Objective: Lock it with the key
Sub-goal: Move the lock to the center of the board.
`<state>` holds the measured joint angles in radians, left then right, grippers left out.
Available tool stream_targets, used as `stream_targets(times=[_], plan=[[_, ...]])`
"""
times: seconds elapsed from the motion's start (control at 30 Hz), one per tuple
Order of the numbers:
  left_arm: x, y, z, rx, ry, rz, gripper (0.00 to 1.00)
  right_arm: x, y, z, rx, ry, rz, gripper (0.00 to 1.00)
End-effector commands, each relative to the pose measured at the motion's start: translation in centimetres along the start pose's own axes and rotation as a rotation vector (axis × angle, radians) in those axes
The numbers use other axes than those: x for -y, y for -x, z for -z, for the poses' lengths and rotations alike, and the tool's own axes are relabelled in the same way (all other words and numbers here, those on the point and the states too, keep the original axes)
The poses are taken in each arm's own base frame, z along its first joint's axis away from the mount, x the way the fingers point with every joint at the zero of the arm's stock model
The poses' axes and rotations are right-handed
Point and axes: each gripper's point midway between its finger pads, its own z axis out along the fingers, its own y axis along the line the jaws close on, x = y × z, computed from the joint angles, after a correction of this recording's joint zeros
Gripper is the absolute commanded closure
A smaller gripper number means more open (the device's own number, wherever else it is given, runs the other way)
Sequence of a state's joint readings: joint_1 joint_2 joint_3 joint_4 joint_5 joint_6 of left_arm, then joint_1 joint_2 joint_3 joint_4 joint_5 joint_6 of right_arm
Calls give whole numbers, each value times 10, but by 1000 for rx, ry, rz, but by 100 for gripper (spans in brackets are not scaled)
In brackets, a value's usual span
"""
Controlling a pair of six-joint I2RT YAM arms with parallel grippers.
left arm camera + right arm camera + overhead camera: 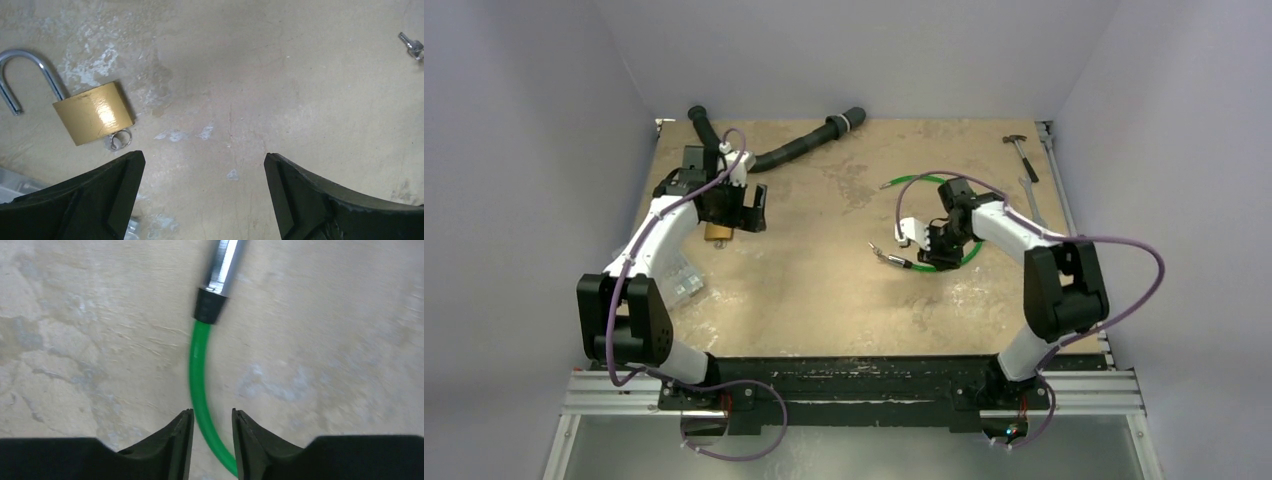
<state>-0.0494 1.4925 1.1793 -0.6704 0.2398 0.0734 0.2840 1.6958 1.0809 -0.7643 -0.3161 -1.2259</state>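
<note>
Pale grey walls around a scuffed tan table. Toward its left side, the lock: lies flat on the bare surface, brass body shining, silver shackle swung open with the free end out of the body. Touches a small wire ring at its lower edge; impossible to tell from any view whether the key hangs on that ring or sits in the lock. Up in the right corner of the left wrist view, well apart from the lock, a tiny silver piece, too small to call the key with any certainty.

Just beside the lock, the left gripper: hovers well above the table with fingers spread wide, only bare surface between them, nothing held. Has the lock outside that gap, off past the finger on the left of its own view.

On the right half, the right gripper: points down over the green cable, fingers only a narrow gap apart. Shows the cable through that gap, thinner than the opening and slipping under one finger rather than pinched between the two. Further along the cable, a black collar and a blurred silver sleeve.

Seen from above, the cable curves in a loop around the right gripper. At the far edge behind the left arm, a black hose; in the far right corner, a hammer; close by the left arm, a clear plastic piece.
</note>
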Motion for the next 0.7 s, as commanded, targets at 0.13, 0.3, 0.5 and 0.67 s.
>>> stream_targets(times=[0.13,0.3,0.5,0.67], plan=[[24,36,-5,130,-36,-97,0,78,-8,106,150,-357,-544,31],[23,52,-6,178,-17,-77,0,90,-79,118,86,-473,-939,32],[20,60,-9,194,-1,-55,0,115,-107,104,20,-542,-1140,36],[14,62,-3,206,39,-58,0,131,-114,82,11,-525,-1224,39]])
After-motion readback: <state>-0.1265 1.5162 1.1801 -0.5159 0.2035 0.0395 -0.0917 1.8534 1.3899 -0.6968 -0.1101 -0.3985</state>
